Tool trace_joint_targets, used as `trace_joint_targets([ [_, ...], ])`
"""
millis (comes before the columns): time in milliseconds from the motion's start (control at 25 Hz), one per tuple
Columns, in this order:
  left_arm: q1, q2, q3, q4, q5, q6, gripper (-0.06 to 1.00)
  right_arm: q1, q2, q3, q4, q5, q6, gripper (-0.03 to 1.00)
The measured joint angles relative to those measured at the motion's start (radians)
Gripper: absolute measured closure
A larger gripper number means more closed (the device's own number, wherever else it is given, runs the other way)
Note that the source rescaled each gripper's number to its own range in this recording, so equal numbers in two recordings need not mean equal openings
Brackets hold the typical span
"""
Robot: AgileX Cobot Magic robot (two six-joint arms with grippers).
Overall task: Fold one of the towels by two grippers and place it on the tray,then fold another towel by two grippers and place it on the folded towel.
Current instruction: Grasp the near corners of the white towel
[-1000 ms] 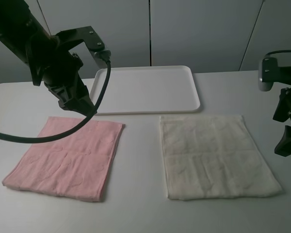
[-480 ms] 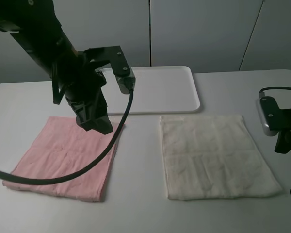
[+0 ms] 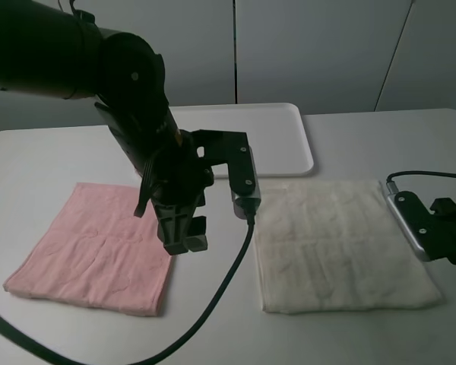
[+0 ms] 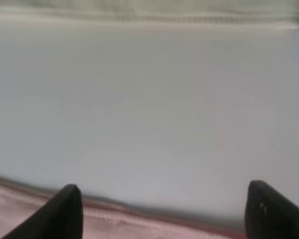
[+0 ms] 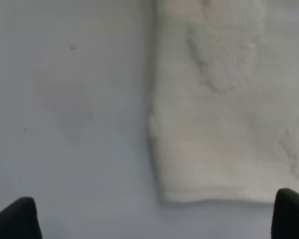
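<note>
The cream-white terry towel [image 3: 338,243] lies flat and unfolded on the white table [image 3: 349,334], just in front of the flat white plastic tray [image 3: 289,137], which holds nothing. Across a bare strip of table to its left lies the light pink terry towel [image 3: 91,247], also spread flat. My left gripper [image 3: 184,242] hangs over that strip at the pink towel's edge, its 2 fingers spread with nothing between them. My right gripper [image 5: 155,219] is beside the cream towel's near right corner, jaws spread wide, gripping nothing.
</note>
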Motion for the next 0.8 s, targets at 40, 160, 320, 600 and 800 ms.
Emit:
trace_joint_targets([
  [40, -0.010, 0.005, 0.000, 0.000, 0.000, 0.000, 0.09, 0.006, 0.011, 0.009, -0.007, -0.014, -0.002, -0.03],
  [160, -0.027, 0.023, 0.000, 0.002, -0.007, 0.000, 0.09, 0.011, 0.030, 0.025, -0.018, -0.045, -0.004, -0.03],
  [320, -0.031, 0.042, 0.000, 0.008, -0.009, 0.000, 0.09, 0.011, 0.046, 0.031, -0.022, -0.081, -0.004, -0.03],
  [600, -0.031, 0.041, 0.000, 0.019, -0.030, -0.002, 0.09, 0.011, 0.095, 0.033, -0.022, -0.125, -0.008, -0.03],
  [800, -0.031, 0.041, 0.000, 0.021, -0.038, -0.002, 0.09, 0.013, 0.102, 0.033, -0.022, -0.125, -0.015, -0.03],
])
